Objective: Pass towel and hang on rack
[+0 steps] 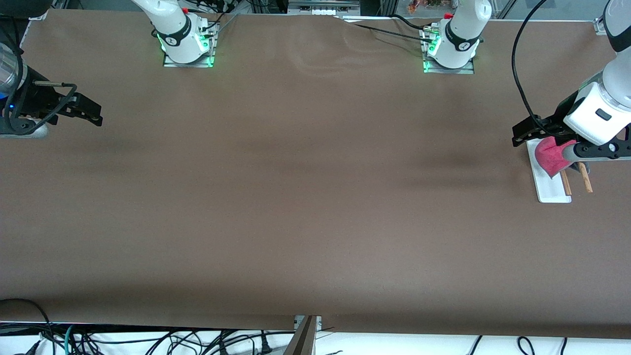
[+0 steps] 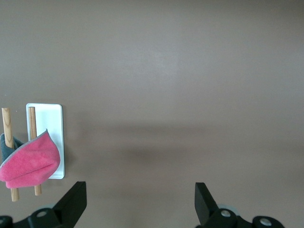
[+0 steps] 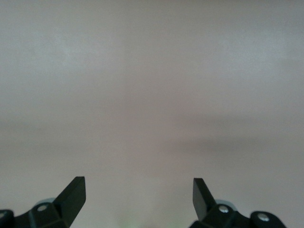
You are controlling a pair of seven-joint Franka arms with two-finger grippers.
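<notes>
The pink-red towel point(image 1: 553, 155) hangs draped over the rack's two brown wooden rods point(image 1: 585, 178), with a little of its dark grey face showing. The rack's white base point(image 1: 546, 188) lies at the left arm's end of the table. My left gripper point(image 1: 523, 132) hovers beside the rack, apart from the towel, open and holding nothing. The left wrist view shows the towel point(image 2: 31, 161) on the rods point(image 2: 32, 124) above the base point(image 2: 51, 128), off to one side of the open left gripper point(image 2: 141, 199). At the right arm's end my right gripper point(image 1: 97, 114) waits, open and empty point(image 3: 139, 197).
The brown table point(image 1: 305, 197) stretches between the two grippers. Both arm bases point(image 1: 187, 49) point(image 1: 448, 56) stand along its edge farthest from the front camera. Loose cables point(image 1: 148, 340) lie below the edge nearest that camera.
</notes>
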